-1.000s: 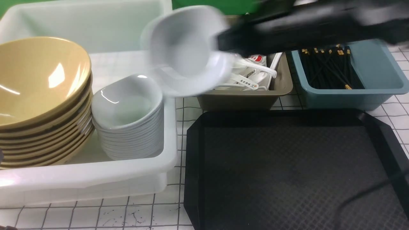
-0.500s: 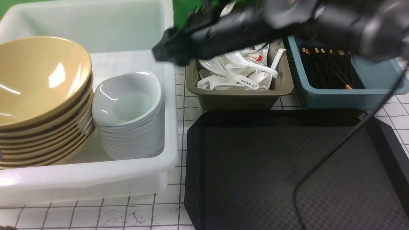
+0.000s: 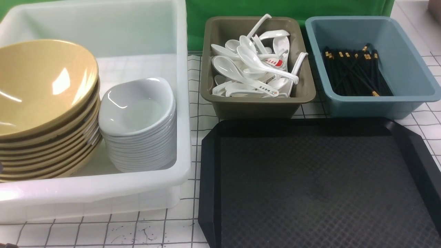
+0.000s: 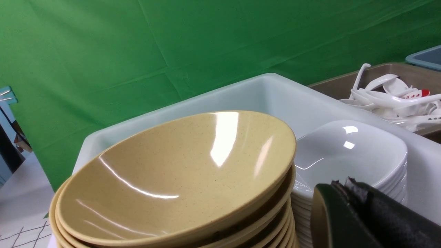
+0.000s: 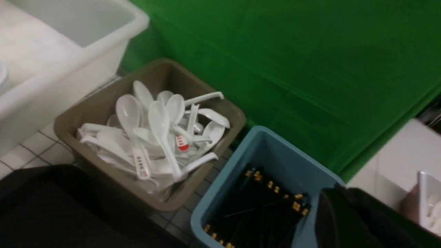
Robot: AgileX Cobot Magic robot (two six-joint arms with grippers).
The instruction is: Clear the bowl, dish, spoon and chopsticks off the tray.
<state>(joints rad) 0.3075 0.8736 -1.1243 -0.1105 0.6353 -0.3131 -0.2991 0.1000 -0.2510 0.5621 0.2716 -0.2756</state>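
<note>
- Step, judged: clearing looks done, the visible part of the tray is bare; what's left is parking the arms.
- Doing it well: keep right gripper high and away from the blue tub rim, no dipping; leave left gripper where it is, since a nudge could shift the tilted bowls.
- Both grippers closed, nothing held.
- Bowl: yellow bowls stacked at left in the white tub; which one is the task's, can't tell. Left gripper is near the stack, contact unclear.
- Dish: white dishes nested right of the yellow stack, same tub.
- Spoon: among the spoons, olive tub, far side beyond the tray.
- Chopsticks: with the black chopsticks in the blue tub, far right; right gripper shows apart from them.
</note>
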